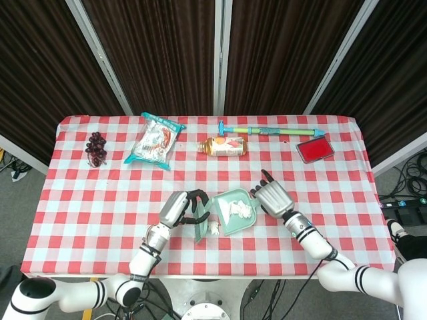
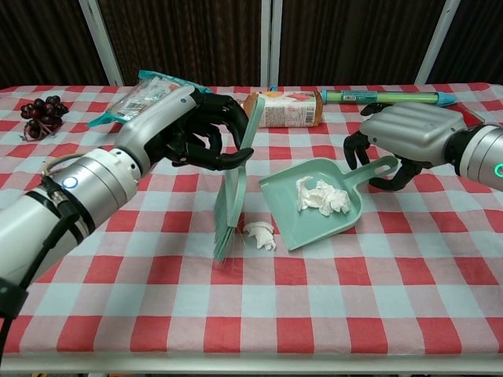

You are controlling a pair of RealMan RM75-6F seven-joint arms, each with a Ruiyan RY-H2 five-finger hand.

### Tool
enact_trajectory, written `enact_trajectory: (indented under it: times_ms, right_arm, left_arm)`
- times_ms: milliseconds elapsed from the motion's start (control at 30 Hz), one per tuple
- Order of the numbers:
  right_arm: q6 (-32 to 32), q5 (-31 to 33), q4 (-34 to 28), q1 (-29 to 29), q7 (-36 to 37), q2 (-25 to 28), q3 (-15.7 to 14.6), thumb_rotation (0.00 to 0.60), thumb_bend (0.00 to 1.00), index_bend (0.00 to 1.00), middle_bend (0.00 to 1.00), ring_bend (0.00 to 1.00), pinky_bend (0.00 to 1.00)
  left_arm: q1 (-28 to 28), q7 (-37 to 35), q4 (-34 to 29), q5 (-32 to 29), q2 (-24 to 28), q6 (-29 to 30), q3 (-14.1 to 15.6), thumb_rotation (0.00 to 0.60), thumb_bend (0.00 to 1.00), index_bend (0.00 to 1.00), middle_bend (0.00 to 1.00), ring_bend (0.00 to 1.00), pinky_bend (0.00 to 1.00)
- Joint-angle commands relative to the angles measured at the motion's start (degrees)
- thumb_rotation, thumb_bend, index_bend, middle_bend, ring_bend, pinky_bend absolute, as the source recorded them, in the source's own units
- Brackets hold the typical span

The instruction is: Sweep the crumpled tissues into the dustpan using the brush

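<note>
My left hand (image 2: 196,132) (image 1: 185,207) grips the handle of a pale green brush (image 2: 233,192) (image 1: 203,223). The brush hangs nearly upright, bristles down on the cloth just left of a loose crumpled tissue (image 2: 259,233) (image 1: 214,230). That tissue lies in front of the open lip of the green dustpan (image 2: 292,210) (image 1: 227,220). More crumpled tissue (image 2: 322,196) (image 1: 239,211) sits inside the pan. My right hand (image 2: 409,140) (image 1: 273,198) holds the dustpan's handle at the pan's right end.
Along the far side of the checked table lie grapes (image 1: 97,148), a snack bag (image 1: 157,140), a bottle on its side (image 1: 225,145), a long teal and green stick (image 1: 270,130) and a red flat case (image 1: 314,149).
</note>
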Motion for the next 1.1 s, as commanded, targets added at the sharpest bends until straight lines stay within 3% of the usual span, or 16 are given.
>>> enact_trajectory:
  times_ms: [33, 400, 800, 1100]
  right_arm:
    - [0.8, -0.07, -0.35, -0.44, -1.48, -0.99, 0.21, 0.6, 0.38, 0.62, 0.57, 0.3, 0.07]
    - [2.49, 1.21, -0.85, -1.38, -3.21, -4.59, 2.08, 0.6, 0.38, 0.63, 0.57, 0.3, 0.07]
    - [3.33, 4.09, 0.01, -2.25, -1.33, -9.33, 4.66, 0.6, 0.38, 0.64, 0.58, 0.31, 0.07]
    - [3.5, 3.86, 3.94, -1.83, 3.37, -13.84, 6.47, 0.6, 0.38, 0.65, 0.58, 0.31, 0.07]
  left_arm:
    - [0.27, 1.33, 4.14, 1.82, -2.77, 1.34, 0.46, 0.6, 0.52, 0.53, 0.58, 0.69, 0.94]
    - [-1.55, -2.11, 14.49, 5.54, -10.58, 3.79, -1.97, 0.6, 0.52, 0.53, 0.58, 0.69, 0.94]
    - [-5.72, -2.91, 17.63, 3.76, -13.66, -0.69, -6.95, 0.6, 0.52, 0.53, 0.58, 0.69, 0.94]
    - [-6.4, -4.01, 15.82, 1.52, -11.72, -2.74, -9.92, 0.6, 0.52, 0.53, 0.58, 0.69, 0.94]
